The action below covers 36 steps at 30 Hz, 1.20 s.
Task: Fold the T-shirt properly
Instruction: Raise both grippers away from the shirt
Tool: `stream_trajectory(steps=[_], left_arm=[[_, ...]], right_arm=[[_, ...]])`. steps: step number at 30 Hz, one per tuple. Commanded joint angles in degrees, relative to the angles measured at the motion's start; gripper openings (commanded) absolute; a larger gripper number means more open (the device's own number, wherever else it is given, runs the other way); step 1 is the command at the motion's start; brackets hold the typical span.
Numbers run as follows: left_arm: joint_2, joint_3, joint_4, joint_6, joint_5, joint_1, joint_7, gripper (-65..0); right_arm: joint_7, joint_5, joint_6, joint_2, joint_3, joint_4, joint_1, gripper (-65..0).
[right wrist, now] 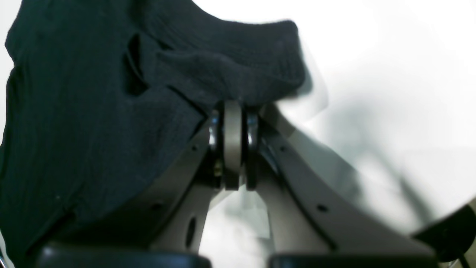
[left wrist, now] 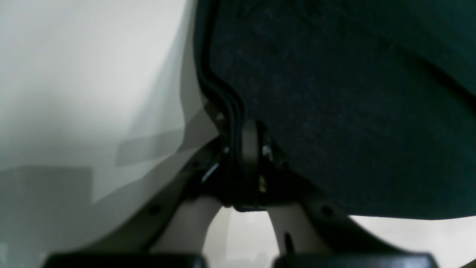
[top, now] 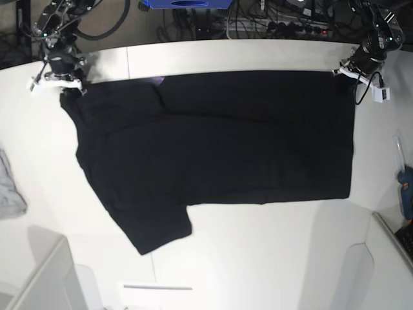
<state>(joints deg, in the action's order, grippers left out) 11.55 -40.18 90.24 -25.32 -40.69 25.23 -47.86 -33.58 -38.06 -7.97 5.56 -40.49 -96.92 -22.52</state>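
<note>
The black T-shirt lies spread plain side up on the white table, one sleeve pointing to the near left. No print shows at its far edge. My left gripper is shut on the shirt's far right corner; in the left wrist view the jaws pinch the hem of the black fabric. My right gripper is shut on the far left corner; in the right wrist view it clamps a bunched fold of the shirt.
A small grey cloth lies at the table's left edge. A blue-handled tool lies at the right edge. Cables and a blue box sit behind the table. A white bin edge stands at the near left.
</note>
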Motion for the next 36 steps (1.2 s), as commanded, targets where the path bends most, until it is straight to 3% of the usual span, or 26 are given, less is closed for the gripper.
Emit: stream_trajectory(steps=[1,16,36], left_arm=[[0.8,-0.56,1.5,0.4,-0.24,0.74,0.78,-65.0],[0.8,-0.65,2.55,0.4,-0.06,6.37,1.04,-65.0],[0.8,-0.65,3.87,0.4,-0.06,10.33,1.13,-65.0]], right_arm=[[1.45,-0.22,-0.25,-0.42,-0.17,-1.41,-0.73,-65.0],[1.45,-0.22,-0.43,0.02,-0.08,-1.67,-7.5,-65.0],[1.45,-0.22,-0.52,0.02,0.01,-1.67,-9.52,-65.0]])
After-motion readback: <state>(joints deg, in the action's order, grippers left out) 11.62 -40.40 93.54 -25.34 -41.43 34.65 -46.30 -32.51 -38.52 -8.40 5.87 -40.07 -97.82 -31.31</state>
